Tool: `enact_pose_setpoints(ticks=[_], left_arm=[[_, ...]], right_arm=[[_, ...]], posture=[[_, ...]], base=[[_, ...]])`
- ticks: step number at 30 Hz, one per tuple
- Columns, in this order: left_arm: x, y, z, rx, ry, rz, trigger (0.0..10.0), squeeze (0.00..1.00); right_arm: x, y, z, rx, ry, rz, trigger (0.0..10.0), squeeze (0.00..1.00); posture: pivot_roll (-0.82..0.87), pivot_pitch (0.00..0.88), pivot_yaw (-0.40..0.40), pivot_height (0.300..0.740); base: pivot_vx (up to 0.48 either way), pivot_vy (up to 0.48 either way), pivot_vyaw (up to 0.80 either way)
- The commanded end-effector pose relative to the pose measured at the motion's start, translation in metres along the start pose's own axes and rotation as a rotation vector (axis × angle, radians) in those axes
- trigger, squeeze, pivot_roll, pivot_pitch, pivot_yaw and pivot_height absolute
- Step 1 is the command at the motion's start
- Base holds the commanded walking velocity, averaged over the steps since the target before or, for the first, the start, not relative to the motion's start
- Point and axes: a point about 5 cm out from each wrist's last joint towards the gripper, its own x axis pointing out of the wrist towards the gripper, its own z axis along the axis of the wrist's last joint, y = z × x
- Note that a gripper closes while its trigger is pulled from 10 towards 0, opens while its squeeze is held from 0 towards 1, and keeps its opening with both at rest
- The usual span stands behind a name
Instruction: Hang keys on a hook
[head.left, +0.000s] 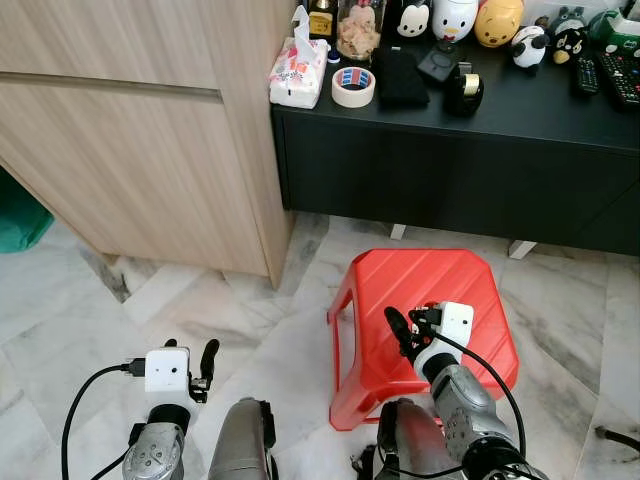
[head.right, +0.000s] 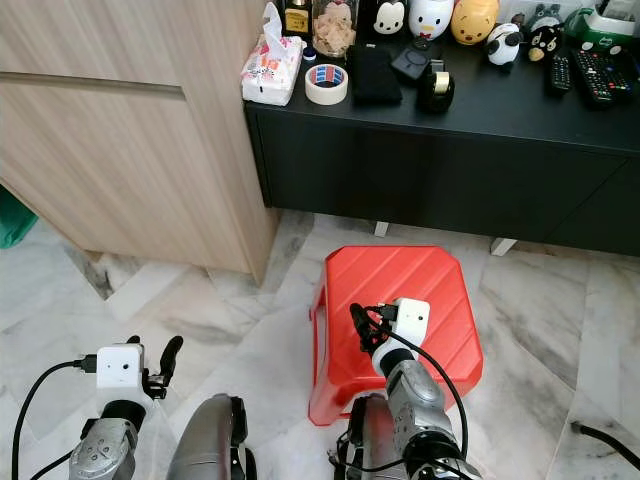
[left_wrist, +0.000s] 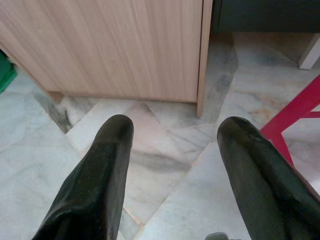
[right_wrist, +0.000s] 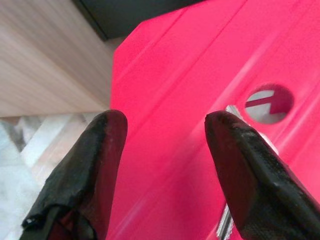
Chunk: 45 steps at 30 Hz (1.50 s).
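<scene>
Right gripper hovered open over the red stool, where the keys lay flat beside its centre hole, likely light, stiff, slippery metal best pinched at the ring; left gripper idle, open.

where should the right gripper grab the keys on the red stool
Probably from straight above: the keys lie flat on the red stool beside its round hole, partly hidden. Set the open right gripper astride the narrow metal and pinch its long edges.
</scene>
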Motion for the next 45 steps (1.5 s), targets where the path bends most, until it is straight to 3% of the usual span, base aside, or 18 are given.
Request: enact_pose_setpoints(ticks=[1, 6, 11, 16, 24, 34, 35, 36, 38, 40, 42, 43, 44, 45], left_arm=[[-0.006, 0.0, -0.009, 0.022, 0.035, -0.01, 10.0, 0.0], [-0.006, -0.001, -0.011, 0.021, 0.04, -0.013, 10.0, 0.0], [-0.006, -0.001, -0.013, 0.019, 0.045, -0.014, 10.0, 0.0], [-0.006, -0.002, -0.013, 0.018, 0.046, -0.015, 10.0, 0.0], [-0.005, -0.003, -0.014, 0.015, 0.046, -0.013, 10.0, 0.0], [-0.007, -0.002, -0.015, 0.016, 0.048, -0.011, 10.0, 0.0], [-0.007, -0.002, -0.015, 0.016, 0.048, -0.01, 10.0, 0.0], [-0.007, -0.002, -0.015, 0.016, 0.048, -0.01, 10.0, 0.0], [-0.007, -0.001, -0.015, 0.016, 0.048, -0.011, 10.0, 0.0], [-0.007, -0.001, -0.015, 0.016, 0.049, -0.011, 10.0, 0.0], [-0.007, -0.001, -0.015, 0.017, 0.05, -0.011, 10.0, 0.0], [-0.007, -0.001, -0.015, 0.017, 0.05, -0.011, 10.0, 0.0], [-0.006, -0.001, -0.015, 0.017, 0.051, -0.011, 10.0, 0.0], [-0.006, -0.001, -0.015, 0.017, 0.051, -0.011, 10.0, 0.0]], right_arm=[[-0.004, -0.006, -0.002, -0.02, -0.003, -0.058, 10.0, 0.0], [-0.003, -0.013, -0.004, -0.092, 0.047, -0.155, 10.0, 0.0], [0.0, -0.012, -0.001, -0.077, 0.032, -0.213, 10.0, 0.0], [0.002, -0.009, -0.001, -0.067, 0.041, -0.221, 10.0, 0.0], [0.002, -0.008, -0.015, -0.053, 0.165, -0.238, 10.0, 0.0], [0.003, -0.009, -0.013, -0.046, 0.175, -0.252, 10.0, 0.0], [0.003, -0.009, -0.014, -0.044, 0.177, -0.252, 8.4, 0.0], [0.003, -0.01, -0.014, -0.044, 0.179, -0.253, 4.9, 0.0], [0.001, -0.012, -0.015, -0.044, 0.183, -0.262, 0.2, 0.0], [0.0, -0.014, -0.017, -0.044, 0.192, -0.273, 0.0, 0.0], [0.0, -0.015, -0.017, -0.046, 0.196, -0.276, 0.4, 0.0], [-0.001, -0.015, -0.018, -0.045, 0.197, -0.276, 2.4, 0.0], [-0.001, -0.016, -0.019, -0.045, 0.202, -0.28, 5.4, 0.0], [-0.002, -0.016, -0.019, -0.046, 0.204, -0.282, 5.4, 0.0]], posture=[[0.16, 0.219, -0.021, 0.621], [0.16, 0.218, -0.019, 0.621], [0.16, 0.216, -0.02, 0.621], [0.16, 0.216, -0.02, 0.621], [0.16, 0.217, -0.021, 0.621], [0.16, 0.219, -0.02, 0.621], [0.16, 0.219, -0.02, 0.621], [0.16, 0.219, -0.02, 0.621], [0.16, 0.218, -0.019, 0.621], [0.16, 0.218, -0.019, 0.621], [0.16, 0.218, -0.018, 0.621], [0.16, 0.218, -0.018, 0.621], [0.16, 0.218, -0.017, 0.621], [0.16, 0.218, -0.017, 0.621]], base=[[0.0, 0.0, 0.0], [0.0, 0.0, 0.0], [0.0, 0.0, 0.0], [0.0, 0.0, 0.0], [0.0, 0.0, 0.0], [0.0, 0.0, 0.0], [0.0, 0.0, 0.0], [0.0, 0.0, 0.0], [0.0, 0.0, 0.0], [0.0, 0.0, 0.0], [0.0, 0.0, 0.0], [0.0, 0.0, 0.0], [0.0, 0.0, 0.0], [0.0, 0.0, 0.0]])
